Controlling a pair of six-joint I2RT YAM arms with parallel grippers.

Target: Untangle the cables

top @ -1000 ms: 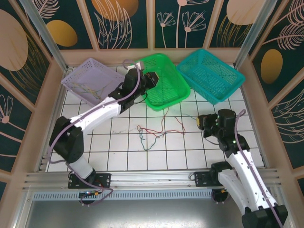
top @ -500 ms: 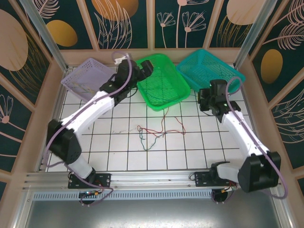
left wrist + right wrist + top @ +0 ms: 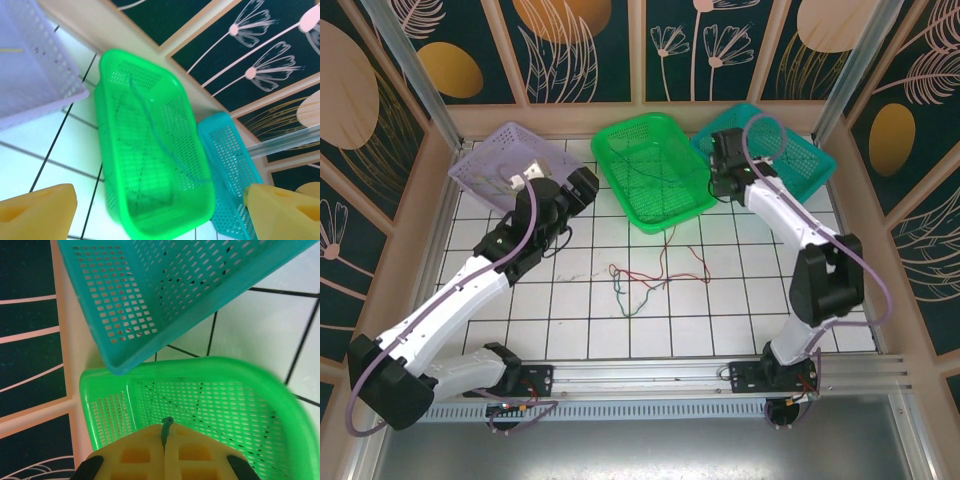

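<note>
Top external view places the lilac basket (image 3: 480, 160) at the far left, with a few thin yellowish strands (image 3: 506, 183) lying in it. Just right of it the left gripper (image 3: 582, 187) hangs above the white tiled table (image 3: 740, 320), between that basket and the green basket (image 3: 620, 150). The left wrist view shows its yellow fingers (image 3: 37, 212) spread wide apart. A thin green strand (image 3: 150, 120) curves along the green basket's floor. On the tiles in front of that basket lie the cables (image 3: 642, 280), red, green and dark wires loosely tangled, with one red wire running up close to the basket's near rim. Further right, the right gripper (image 3: 720, 178) sits at the gap between the green basket and the teal basket (image 3: 790, 165). The right wrist view shows its fingers (image 3: 135, 455) pressed together, pinching a green cable (image 3: 166, 427) whose short end pokes up from the seam. Whether it joins the strand in the basket I cannot tell.
</note>
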